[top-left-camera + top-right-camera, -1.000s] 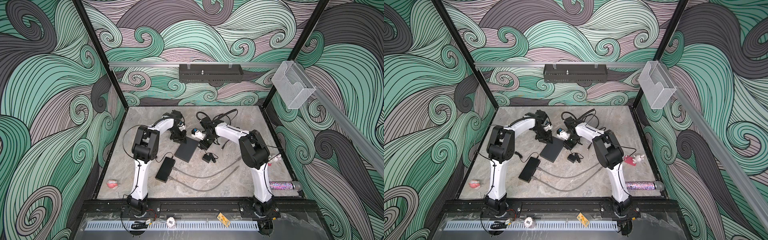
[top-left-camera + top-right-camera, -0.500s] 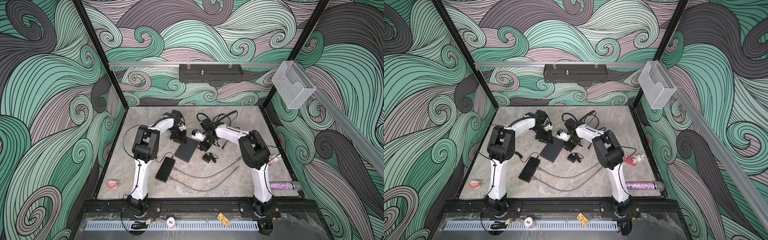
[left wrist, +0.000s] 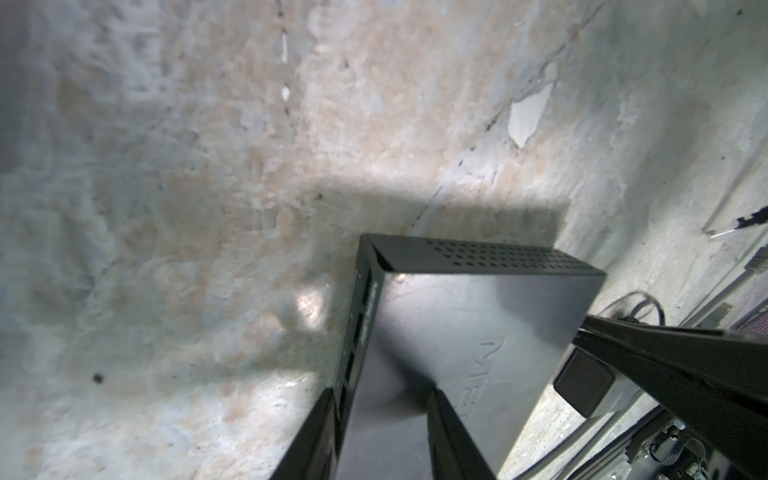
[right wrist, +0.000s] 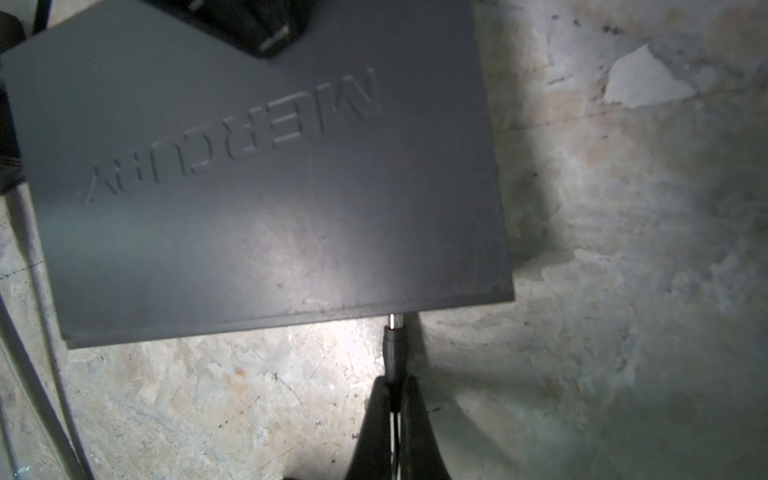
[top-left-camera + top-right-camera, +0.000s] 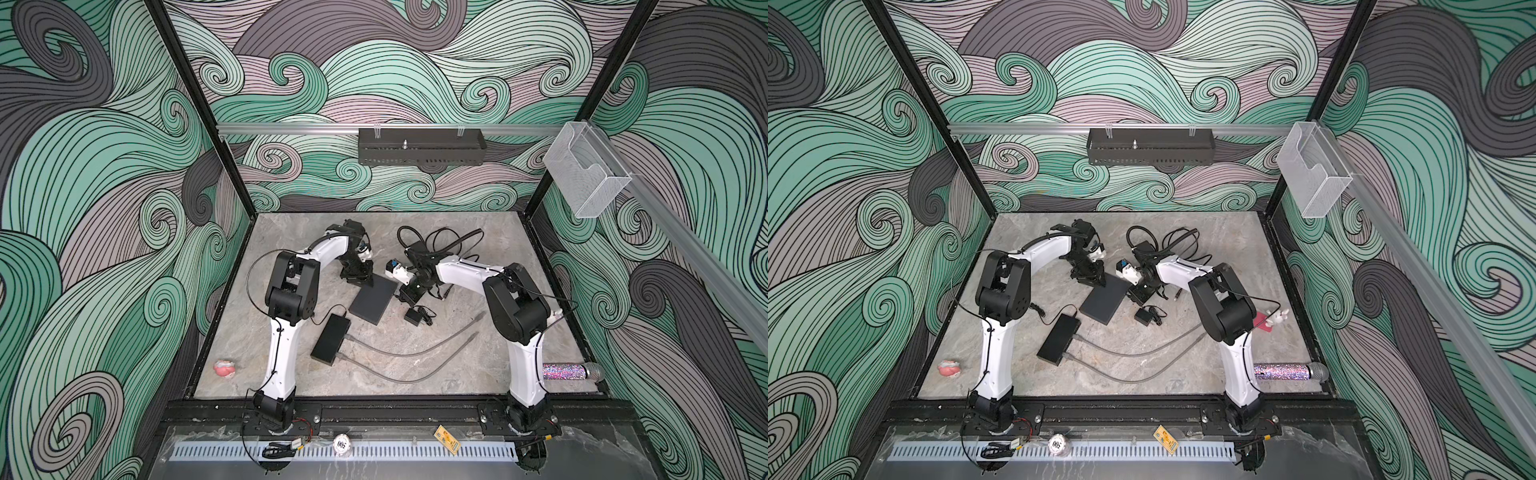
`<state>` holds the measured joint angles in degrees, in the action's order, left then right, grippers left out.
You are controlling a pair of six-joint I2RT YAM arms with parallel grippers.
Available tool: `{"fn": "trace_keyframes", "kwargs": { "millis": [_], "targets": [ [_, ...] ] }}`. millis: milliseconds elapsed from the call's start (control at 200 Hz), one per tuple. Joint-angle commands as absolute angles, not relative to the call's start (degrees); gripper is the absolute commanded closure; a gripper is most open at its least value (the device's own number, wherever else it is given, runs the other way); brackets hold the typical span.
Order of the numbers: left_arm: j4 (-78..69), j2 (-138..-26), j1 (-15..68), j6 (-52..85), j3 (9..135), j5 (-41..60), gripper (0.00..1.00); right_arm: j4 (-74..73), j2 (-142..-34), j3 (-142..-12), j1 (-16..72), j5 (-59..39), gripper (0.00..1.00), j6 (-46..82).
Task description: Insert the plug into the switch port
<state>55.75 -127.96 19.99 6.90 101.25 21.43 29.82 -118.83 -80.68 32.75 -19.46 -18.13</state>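
**Bench holdings: plug at the switch's edge**

Clock bearings are read in the top views, with 12 at the far wall.

1. Table point(image 5: 478, 245): marbled grey top.
2. Switch point(image 5: 371, 300): flat black case lettered MERCURY, lying flat near the table's centre, turned askew.
3. Black box point(image 5: 330, 338): at 7 o'clock of the switch, apart from it. Two grey cables point(image 5: 415, 353) run out toward 3 o'clock.
4. Left gripper point(image 5: 356, 277): at the switch's 11 o'clock corner, jaws part-way apart. In the left wrist view one finger point(image 3: 320, 432) lies beside the port face and its mate sits over the top panel. Whether they squeeze the case cannot be told.
5. Right gripper point(image 4: 394, 390): at 3 o'clock of the switch, jaws narrow, pinched on the plug's rear.
6. Microphone point(image 5: 571, 371): glittered, at the table's 4 o'clock corner.
7. Adapter point(image 5: 414, 316): small black block at 4 o'clock of the switch.
8. Pink lump point(image 5: 225, 368): at the table's 8 o'clock edge.
9. Plug point(image 4: 394, 349): black barrel, its metal tip meeting the switch's side face. A band of bright metal shows outside the case.
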Motion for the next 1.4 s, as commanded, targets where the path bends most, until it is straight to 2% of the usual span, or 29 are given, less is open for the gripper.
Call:
{"fn": "trace_keyframes", "kwargs": {
  "millis": [0,665,1396],
  "targets": [
    [58.0,-130.8,20.8,6.0,101.8,19.3,0.64,26.2,-117.1,-80.0,32.4,-20.4,1.00,-18.0],
    [58.3,-131.2,20.8,5.9,102.2,19.3,0.64,24.4,-113.6,-78.0,32.5,-20.8,1.00,-18.5],
    [58.5,-131.2,20.8,5.8,102.1,19.3,0.64,26.3,-117.9,-80.2,32.4,-20.6,1.00,-17.9]
  ]
}}
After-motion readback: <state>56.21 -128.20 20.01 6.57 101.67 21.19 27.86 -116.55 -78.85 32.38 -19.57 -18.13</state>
